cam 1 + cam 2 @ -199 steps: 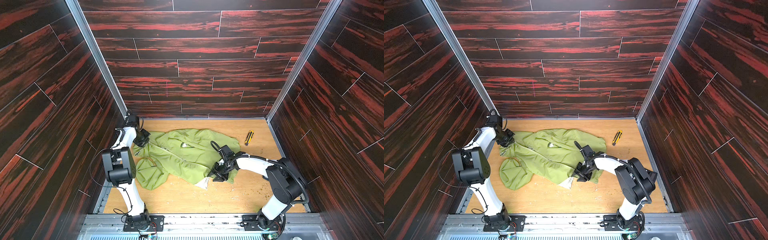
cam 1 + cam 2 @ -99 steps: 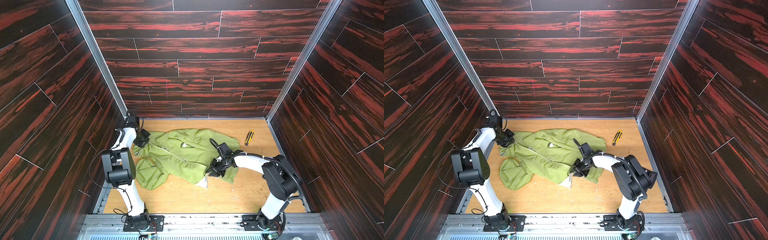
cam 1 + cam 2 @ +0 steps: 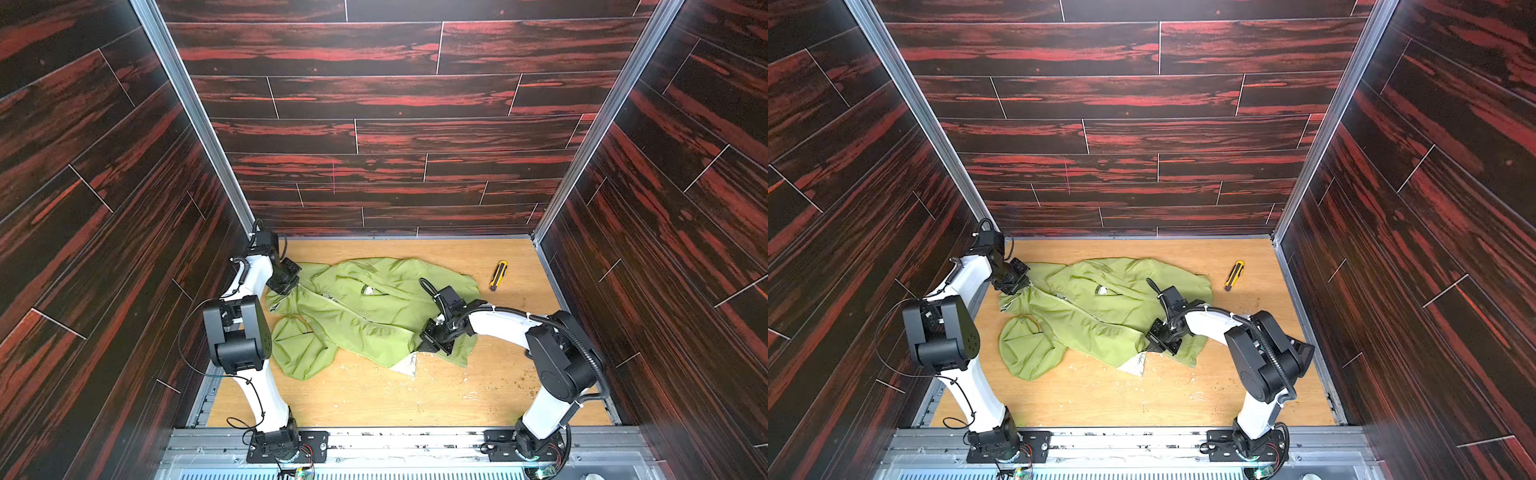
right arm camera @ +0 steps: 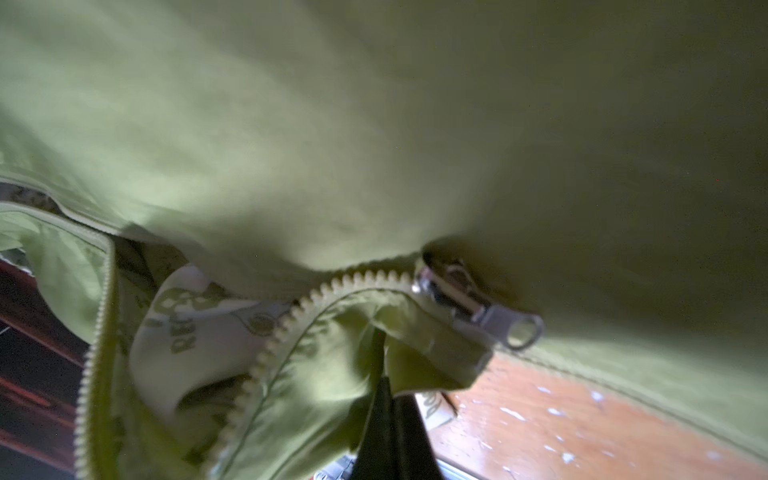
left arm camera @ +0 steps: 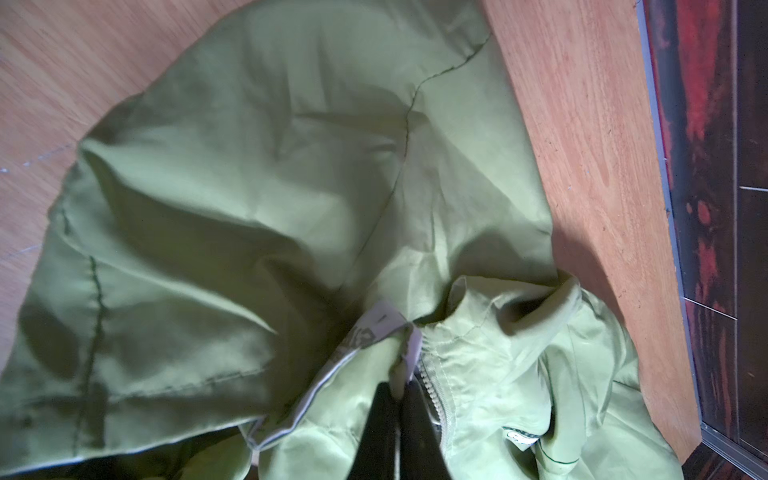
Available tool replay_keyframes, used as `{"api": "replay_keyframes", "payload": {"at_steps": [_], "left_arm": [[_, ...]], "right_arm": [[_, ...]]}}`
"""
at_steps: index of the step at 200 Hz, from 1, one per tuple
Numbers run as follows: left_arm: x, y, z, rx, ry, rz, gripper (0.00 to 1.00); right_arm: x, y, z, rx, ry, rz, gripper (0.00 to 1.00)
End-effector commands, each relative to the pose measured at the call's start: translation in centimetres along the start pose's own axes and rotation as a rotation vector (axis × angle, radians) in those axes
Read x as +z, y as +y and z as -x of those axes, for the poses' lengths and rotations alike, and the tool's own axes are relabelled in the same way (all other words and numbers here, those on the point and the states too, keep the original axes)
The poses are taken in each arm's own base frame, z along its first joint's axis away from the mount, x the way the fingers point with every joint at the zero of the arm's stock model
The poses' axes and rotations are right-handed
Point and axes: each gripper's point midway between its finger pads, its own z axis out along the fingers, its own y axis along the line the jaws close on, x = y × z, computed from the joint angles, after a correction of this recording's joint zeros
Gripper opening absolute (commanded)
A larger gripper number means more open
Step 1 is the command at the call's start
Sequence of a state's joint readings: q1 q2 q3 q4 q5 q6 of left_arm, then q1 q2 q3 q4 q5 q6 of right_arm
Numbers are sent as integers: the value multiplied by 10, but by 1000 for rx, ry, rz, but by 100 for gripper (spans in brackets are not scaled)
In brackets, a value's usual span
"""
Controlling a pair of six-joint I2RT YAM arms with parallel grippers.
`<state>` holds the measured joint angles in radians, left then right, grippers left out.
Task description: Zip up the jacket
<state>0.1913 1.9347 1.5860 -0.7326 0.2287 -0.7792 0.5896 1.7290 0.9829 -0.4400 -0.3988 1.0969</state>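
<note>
Where both top views look down on the scuffed, white-flecked wooden bench (image 3: 415, 399), the jacket (image 3: 365, 316) lies crumpled over its middle and reaches the left edge. It is thin, matte lime-green cloth, full of soft wrinkles. A small pale chest logo (image 3: 368, 289) is too small to read, and a whitish corner of lining (image 3: 405, 365) pokes out at the near hem. My left hand (image 3: 283, 287) sits on the cloth by the left edge, toward the far corner. My right hand (image 3: 430, 344) is at the hem, right of the middle. A yellow-and-black utility knife (image 3: 498, 275) lies apart, near the far right corner.

In the left wrist view, my black fingers (image 5: 374, 436) are pressed together, pinching a grey-white tape (image 5: 374, 328) along the jacket's edge, just beside pale zipper teeth (image 5: 434, 382). The tape's print is blurred.

In the right wrist view, my fingers (image 4: 411, 440) are clamped on a fold of green cloth just below the shiny metal slider (image 4: 457, 291), whose flat pull has a round hole. Chunky cream plastic zipper teeth (image 4: 266, 353) curve away from it. The lining (image 4: 195, 332) carries green lettering that I cannot read.
</note>
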Motion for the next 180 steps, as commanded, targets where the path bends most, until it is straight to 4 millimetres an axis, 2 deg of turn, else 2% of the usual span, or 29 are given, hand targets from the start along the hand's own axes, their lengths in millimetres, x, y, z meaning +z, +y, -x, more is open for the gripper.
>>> {"api": "replay_keyframes", "payload": {"at_steps": [1,54,96,115,136,156,180], "left_arm": [[-31,-18,5,13,-47,-55,0],[-50,-33,13,13,-80,-101,0],[-64,-48,15,-4,-84,-158,0],[-68,-53,20,-6,-99,-166,0],[-65,-55,19,-7,-85,-175,0],[-60,-50,13,-10,-65,-165,0],[-44,-38,6,-10,-33,-128,0]], "right_arm": [[-34,3,-4,-69,-96,-3,0],[-88,-5,-26,-218,-202,3,0],[-112,-34,-42,-320,-250,-60,0],[-107,-55,-47,-333,-230,-111,0],[-90,-74,-53,-312,-173,-131,0],[-69,-94,-56,-275,-125,-145,0],[-51,-109,-59,-245,-75,-162,0]]}}
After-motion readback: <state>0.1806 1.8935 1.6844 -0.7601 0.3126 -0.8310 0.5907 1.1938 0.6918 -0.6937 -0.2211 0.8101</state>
